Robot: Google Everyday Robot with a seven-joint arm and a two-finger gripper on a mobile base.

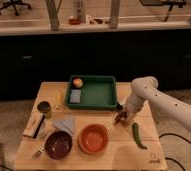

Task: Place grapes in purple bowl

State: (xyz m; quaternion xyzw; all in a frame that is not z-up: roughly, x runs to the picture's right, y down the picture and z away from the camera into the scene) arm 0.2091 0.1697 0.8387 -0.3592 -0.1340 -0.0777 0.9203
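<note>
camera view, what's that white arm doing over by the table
The robot's single arm reaches down at the right side of the table, its end effector shut right at the grapes, between the green tray and the green pepper. Whether the grapes are actually gripped is hard to tell. The purple bowl sits at the front left, beside the orange bowl, and holds no grapes yet.

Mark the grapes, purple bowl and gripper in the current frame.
grapes [120,119]: camera view, middle of the dark bunch.
purple bowl [58,145]: camera view, bare glossy inside.
gripper [122,114]: camera view, between its fingertips, down on the grapes.
</note>
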